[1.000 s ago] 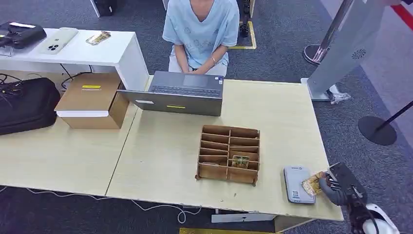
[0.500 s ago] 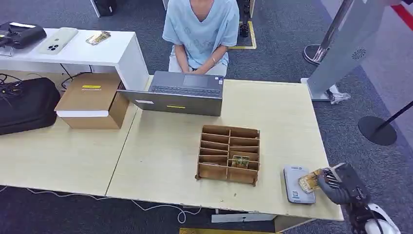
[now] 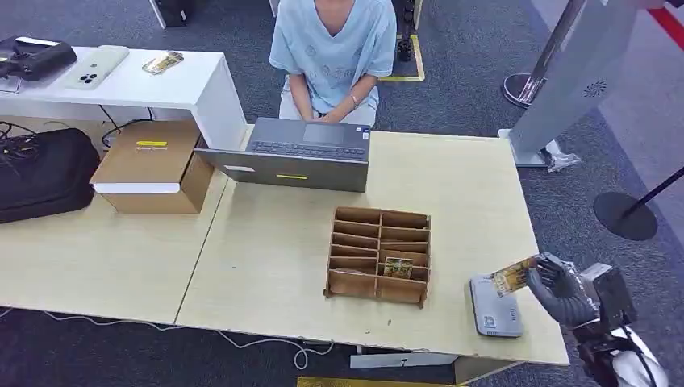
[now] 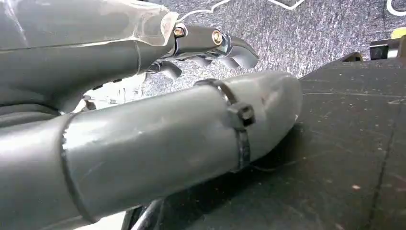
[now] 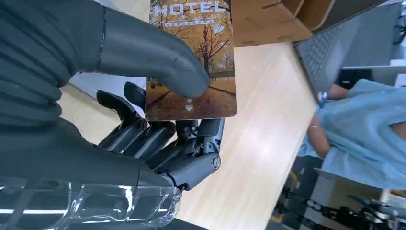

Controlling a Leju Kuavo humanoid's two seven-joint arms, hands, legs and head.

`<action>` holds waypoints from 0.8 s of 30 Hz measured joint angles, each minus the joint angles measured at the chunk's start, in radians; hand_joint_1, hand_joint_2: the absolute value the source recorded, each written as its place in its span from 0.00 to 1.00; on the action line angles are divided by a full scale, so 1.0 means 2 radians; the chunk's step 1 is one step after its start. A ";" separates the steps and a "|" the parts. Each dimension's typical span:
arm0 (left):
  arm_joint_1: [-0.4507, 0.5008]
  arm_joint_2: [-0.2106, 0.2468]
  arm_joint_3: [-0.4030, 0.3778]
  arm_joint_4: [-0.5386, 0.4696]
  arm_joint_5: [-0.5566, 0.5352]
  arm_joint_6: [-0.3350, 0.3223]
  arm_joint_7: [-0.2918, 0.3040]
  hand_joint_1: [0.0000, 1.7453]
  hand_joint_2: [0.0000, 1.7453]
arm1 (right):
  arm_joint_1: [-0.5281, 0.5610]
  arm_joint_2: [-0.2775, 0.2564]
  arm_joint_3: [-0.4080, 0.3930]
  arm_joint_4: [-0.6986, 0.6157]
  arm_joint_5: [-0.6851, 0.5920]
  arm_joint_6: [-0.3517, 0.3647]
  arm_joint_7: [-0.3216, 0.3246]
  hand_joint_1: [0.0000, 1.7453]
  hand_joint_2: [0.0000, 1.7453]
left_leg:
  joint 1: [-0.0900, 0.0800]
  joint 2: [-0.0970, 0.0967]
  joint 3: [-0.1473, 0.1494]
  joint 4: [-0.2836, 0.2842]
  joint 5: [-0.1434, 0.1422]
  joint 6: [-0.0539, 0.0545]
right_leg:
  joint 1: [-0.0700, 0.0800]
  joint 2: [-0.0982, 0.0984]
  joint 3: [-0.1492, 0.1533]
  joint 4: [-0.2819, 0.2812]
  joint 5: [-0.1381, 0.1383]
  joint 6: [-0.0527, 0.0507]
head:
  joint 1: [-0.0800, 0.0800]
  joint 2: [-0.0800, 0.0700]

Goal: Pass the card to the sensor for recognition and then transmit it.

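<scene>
Hotel card (image 3: 514, 278) lifted off the card reader (image 3: 492, 305).
A second earlier it lay low over the reader; now the right hand (image 3: 556, 288), fingers pinching it, held it above the desk (image 3: 266, 266), probably scanned and ready for handover.

Right hand (image 5: 143, 120): dark grey ribbed cover, thick grey thumb, darker fingers with grey screws, clear plastic shell over back. Left hand (image 4: 158, 115): grey thumb banded by black cable ties, brass screws at fingers.
</scene>
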 joint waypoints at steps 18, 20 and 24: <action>-0.001 -0.004 -0.007 0.000 -0.001 0.003 0.001 0.00 0.00 | -0.075 0.036 0.082 -0.077 0.141 -0.270 0.011 1.00 1.00 | 0.000 0.000 0.000 0.000 0.000 0.000 | 0.000 0.000 0.000 0.000 0.000 0.000 | 0.000 0.000; -0.001 -0.005 -0.008 0.000 -0.002 0.002 0.001 0.00 0.00 | -0.081 0.040 0.103 -0.090 0.197 -0.321 0.010 1.00 1.00 | 0.000 0.000 0.000 0.000 0.000 0.000 | 0.000 0.000 0.000 0.000 0.000 0.000 | 0.000 0.000; -0.001 -0.005 -0.008 0.000 -0.004 0.000 0.001 0.00 0.00 | -0.090 0.043 0.134 -0.109 0.267 -0.380 0.009 1.00 1.00 | 0.000 0.000 0.000 0.000 0.000 0.000 | 0.000 0.000 0.000 0.000 0.000 0.000 | 0.000 0.000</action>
